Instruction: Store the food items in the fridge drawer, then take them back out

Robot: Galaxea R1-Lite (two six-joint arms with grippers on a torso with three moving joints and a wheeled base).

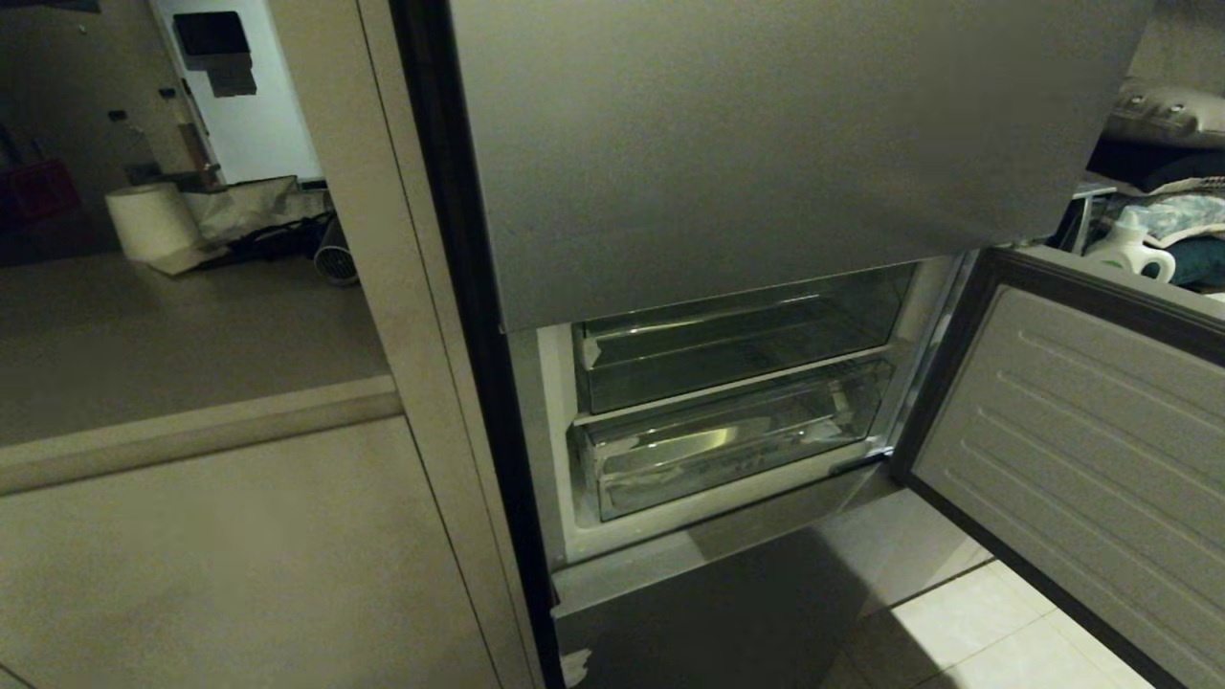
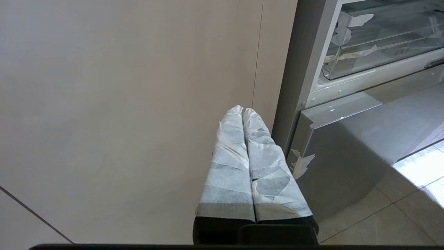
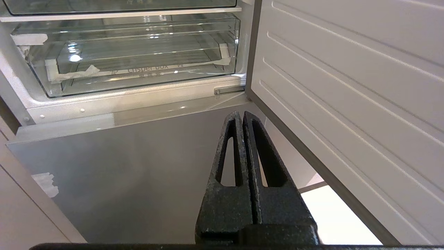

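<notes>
Right hand (image 3: 242,114): black fingers pressed together, nothing held, nothing touched. It hangs low in front of the fridge, tips aimed toward the grey lower door panel (image 3: 138,166) below the open compartment.

Left hand (image 2: 242,110): fingers wrapped in pale tape, pressed together, empty. It hangs beside the beige cabinet side (image 2: 121,104), just left of the fridge's edge. Neither hand shows in the head view.

Drawer (image 3: 138,66): clear bin with a ribbed floor and faint lettering on the front lip. It sits pushed in at the bottom of the open compartment, ahead of and above the right hand, well apart from it. Torn strips of white tape cling to its front corners. Through the clear walls, no food shows inside. In the head view the drawer (image 1: 727,445) lies under a second, shallower clear bin (image 1: 737,344), with a white shelf edge between them.

Open door (image 3: 347,86): swung out on the right, its ribbed white inner face running close alongside the right hand. A hinge bracket (image 3: 229,91) sits at the compartment's lower right corner. The upper door panel (image 1: 766,134) overhangs the compartment from above.

Free room: the gap between the lower panel and the open door, over the pale tiled floor (image 1: 976,632). To the left, a worktop (image 1: 172,325) carries a paper roll (image 1: 148,222).
</notes>
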